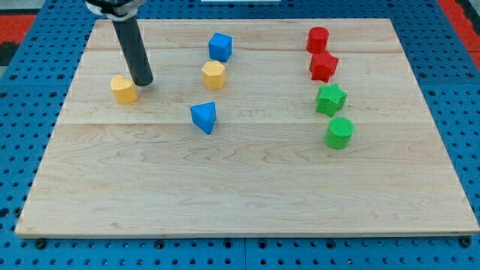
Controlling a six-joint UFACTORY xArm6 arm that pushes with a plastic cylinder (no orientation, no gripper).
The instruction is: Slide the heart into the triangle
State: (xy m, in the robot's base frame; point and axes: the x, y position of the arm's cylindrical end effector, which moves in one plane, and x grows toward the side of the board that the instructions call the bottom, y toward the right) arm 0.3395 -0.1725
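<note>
I work over a pale wooden board (247, 187) made of joined planks, lying on a blue perforated bench (465, 90) that shows on all sides; a strip of red shows at the view's top corners.

Eight small plastic blocks lie on the board: two yellow, two blue, two red and two green. The yellow heart-shaped block (123, 88) sits at the view's left. The blue triangular block (204, 117) lies to its right and slightly lower, well apart from it. A yellow hexagonal block (214, 74) stands above the triangle, and a blue cube (220, 46) just above that. At the view's right runs a column: a red cylinder (317, 39), a red star-shaped block (324, 66) touching or nearly touching it, a green star-shaped block (330, 99), and a green cylinder (339, 133).

I have no claw to clench or release, only a dark rod. My tip (143, 82) rests on the board just beside the heart, at its upper right. Between heart and triangle the wood lies bare.
</note>
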